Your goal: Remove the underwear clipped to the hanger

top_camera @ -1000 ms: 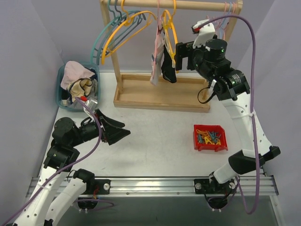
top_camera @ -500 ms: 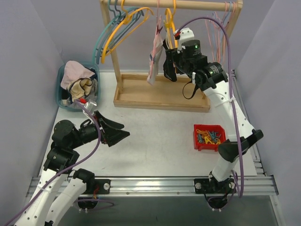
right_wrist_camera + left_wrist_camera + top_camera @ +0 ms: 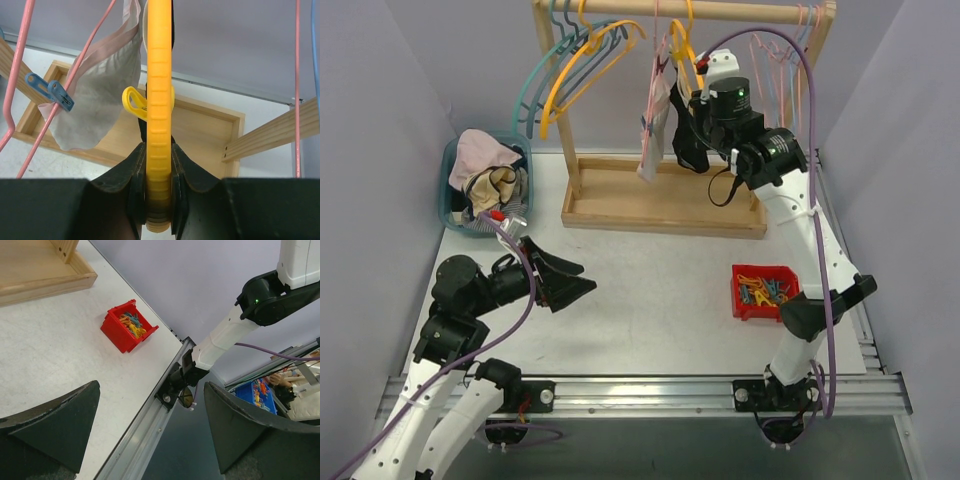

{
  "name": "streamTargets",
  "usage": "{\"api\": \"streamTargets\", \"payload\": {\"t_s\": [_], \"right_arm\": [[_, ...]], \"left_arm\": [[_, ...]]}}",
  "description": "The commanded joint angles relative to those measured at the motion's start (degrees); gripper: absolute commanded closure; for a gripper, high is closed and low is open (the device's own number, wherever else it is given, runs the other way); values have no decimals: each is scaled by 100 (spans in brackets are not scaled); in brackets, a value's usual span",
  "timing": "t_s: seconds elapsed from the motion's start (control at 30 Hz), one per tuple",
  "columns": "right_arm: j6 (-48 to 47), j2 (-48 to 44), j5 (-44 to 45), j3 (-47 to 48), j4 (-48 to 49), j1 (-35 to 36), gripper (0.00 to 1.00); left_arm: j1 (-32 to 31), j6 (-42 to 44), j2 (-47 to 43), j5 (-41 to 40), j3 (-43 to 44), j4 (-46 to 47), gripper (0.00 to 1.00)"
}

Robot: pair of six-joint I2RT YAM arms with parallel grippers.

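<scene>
The right gripper was clamped tight on the yellow hanger, not on cloth; a tug risked dragging the hanger and black briefs off the wooden rail, and jostling the pale briefs clipped alongside; the left gripper gaped empty; the hanger hid most of the black briefs.

The left arm is sitting folded low near its base, with the forearm lying almost level and pointing toward the table's middle. The left gripper is hanging free, its two fingers standing wide apart with nothing between them.

The right arm is reaching up and far forward, its elbow bent near the right edge and its wrist turning left. The right gripper is clamping on the yellow hanger, both jaws pressing against its flat sides.
</scene>
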Motion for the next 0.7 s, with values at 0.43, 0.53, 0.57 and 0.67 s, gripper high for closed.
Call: {"api": "streamTargets", "payload": {"t_s": [0.43, 0.53, 0.57, 0.67], "right_arm": [[443, -1854, -615, -3076, 4665, -499, 100], [461, -2153, -659, -3533, 5220, -499, 100], [409, -2232, -659, -3561, 5257, -499, 100], [364, -2408, -633, -3798, 5521, -525, 100]], "left_arm": [[43, 136, 117, -122, 108, 21, 6], [43, 127, 143, -148, 99, 21, 6], [43, 127, 143, -149, 107, 30, 6], [43, 127, 222, -157, 134, 39, 6]]}}
